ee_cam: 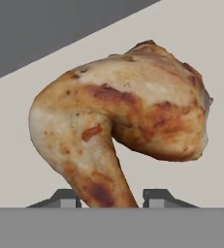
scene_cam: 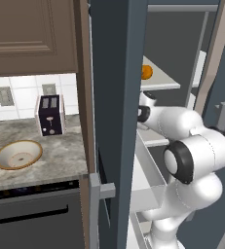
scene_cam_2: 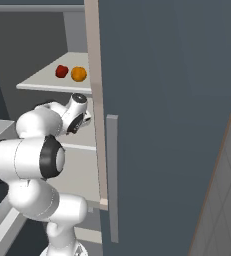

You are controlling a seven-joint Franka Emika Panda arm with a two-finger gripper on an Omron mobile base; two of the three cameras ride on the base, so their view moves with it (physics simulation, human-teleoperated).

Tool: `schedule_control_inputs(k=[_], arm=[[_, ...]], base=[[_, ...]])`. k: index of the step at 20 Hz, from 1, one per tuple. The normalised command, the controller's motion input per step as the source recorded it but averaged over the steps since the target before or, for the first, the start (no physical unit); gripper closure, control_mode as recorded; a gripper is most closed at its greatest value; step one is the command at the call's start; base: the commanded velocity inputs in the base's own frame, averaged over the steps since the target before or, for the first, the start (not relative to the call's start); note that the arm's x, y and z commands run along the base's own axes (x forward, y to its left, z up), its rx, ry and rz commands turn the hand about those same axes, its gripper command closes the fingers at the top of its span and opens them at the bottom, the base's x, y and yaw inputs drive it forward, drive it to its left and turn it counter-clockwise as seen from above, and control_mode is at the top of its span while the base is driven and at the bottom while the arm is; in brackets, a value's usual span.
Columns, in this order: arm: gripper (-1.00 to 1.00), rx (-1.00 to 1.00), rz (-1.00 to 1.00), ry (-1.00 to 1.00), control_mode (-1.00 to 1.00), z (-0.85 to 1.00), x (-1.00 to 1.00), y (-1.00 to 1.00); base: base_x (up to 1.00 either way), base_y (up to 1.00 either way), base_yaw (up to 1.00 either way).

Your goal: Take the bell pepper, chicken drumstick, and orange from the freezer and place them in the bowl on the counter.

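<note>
The golden-brown chicken drumstick (ee_cam: 128, 116) lies on a pale freezer shelf (ee_cam: 200, 43), close in front of the hand. Its narrow end points toward me and sits between my gripper's (ee_cam: 112, 196) two finger tips, which stand open on both sides of it. On the shelf above, the orange (scene_cam_2: 78, 74) rests beside the red bell pepper (scene_cam_2: 61, 71); the orange (scene_cam: 147, 72) also peeks past the freezer's wall (scene_cam: 114, 73). My arm (scene_cam_2: 77, 112) reaches into the freezer under that upper shelf. The beige bowl (scene_cam: 18, 154) stands empty on the marbled counter (scene_cam: 60, 155), left of the freezer.
A dark toaster (scene_cam: 50, 115) stands at the back of the counter behind the bowl. The open freezer door (scene_cam_2: 172, 100) with its grey handle (scene_cam_2: 112, 175) rises close on the left of the arm. A pulled-out drawer (scene_cam: 148, 180) juts below the shelves.
</note>
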Motion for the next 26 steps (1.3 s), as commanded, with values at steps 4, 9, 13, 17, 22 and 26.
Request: schedule_control_inputs(k=[4, 9, 13, 17, 22, 26], arm=[[1.00, 0.00, -0.08, -0.10, -1.00, 0.00, -0.29, -0.16], [1.00, 0.00, -0.15, -0.09, -1.00, 0.01, -0.37, -0.17], [1.00, 0.00, -0.17, -0.03, -1.00, 0.09, -0.35, -0.11], [1.00, 0.00, -0.15, 0.00, -1.00, 0.21, -0.31, -0.10], [1.00, 0.00, -0.14, 0.00, -1.00, 0.29, -0.24, -0.12], [1.00, 0.00, -0.13, 0.00, -1.00, 0.28, -0.14, -0.07]], base=[[0.00, 0.00, 0.00], [0.00, 0.00, 0.00], [0.00, 0.00, 0.00], [0.00, 0.00, 0.00], [0.00, 0.00, 0.00], [0.00, 0.00, 0.00]])
